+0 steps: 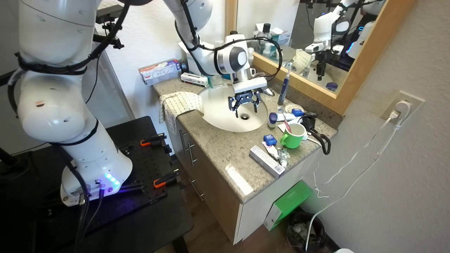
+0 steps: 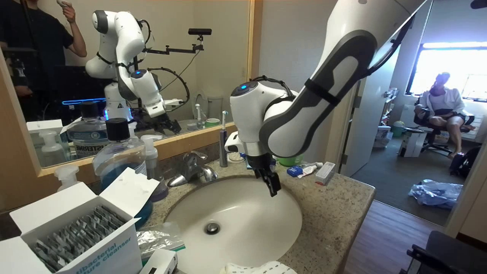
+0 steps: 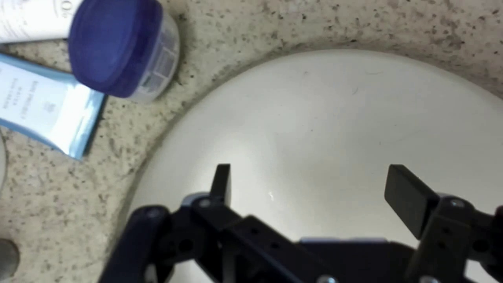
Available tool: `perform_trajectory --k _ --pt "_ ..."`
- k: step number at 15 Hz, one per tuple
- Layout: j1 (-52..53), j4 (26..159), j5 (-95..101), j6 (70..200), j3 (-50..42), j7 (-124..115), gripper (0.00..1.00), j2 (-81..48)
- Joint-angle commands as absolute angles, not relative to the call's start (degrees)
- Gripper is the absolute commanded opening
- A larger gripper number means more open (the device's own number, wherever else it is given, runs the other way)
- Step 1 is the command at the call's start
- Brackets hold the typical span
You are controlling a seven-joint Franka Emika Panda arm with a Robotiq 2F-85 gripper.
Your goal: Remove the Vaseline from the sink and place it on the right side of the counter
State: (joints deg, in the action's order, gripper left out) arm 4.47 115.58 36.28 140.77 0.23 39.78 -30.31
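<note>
Looks done, bar backing off

Counter [image 1: 228, 151]: right part is the goal. Sink [image 2: 262, 228]: let into counter, w/ rim bordering that part. Cloth [image 1: 181, 105]: draped over front edge near sink, prob. so it's handy for drying. Gripper [image 3: 309, 173]: points down over sink, jaws well apart, nothing btwn; prob. off to one side so it won't knock things. Tube [image 3: 43, 106]: lies flat, end toward sink. Jar [image 3: 125, 51] (the Vaseline, I'd say; no brand legible): out of sink, upright on counter's right side, just outside rim, near tube. Squat base shd hold it w/o help, but it's v. close to rim; a bump cd tip it in. Lid [image 3: 104, 43]: on, facing up, prob. so it's easy to grab.
</note>
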Motion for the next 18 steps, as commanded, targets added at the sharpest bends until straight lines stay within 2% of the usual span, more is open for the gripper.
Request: perform_trajectory --k 1,2,3,9,18 --pt "6.6 124.8 44.2 143.5 -0.7 32.1 1.0 -24.2" --pt "6.5 125.8 45.7 143.0 -0.1 30.5 1.0 -23.4" --pt "4.7 121.1 43.6 141.5 1.5 33.2 1.0 -27.5" --pt "4.0 122.0 43.7 141.8 2.2 33.3 1.0 -27.1" --pt "-2.2 131.5 37.9 153.3 7.0 44.6 1.0 -20.5"
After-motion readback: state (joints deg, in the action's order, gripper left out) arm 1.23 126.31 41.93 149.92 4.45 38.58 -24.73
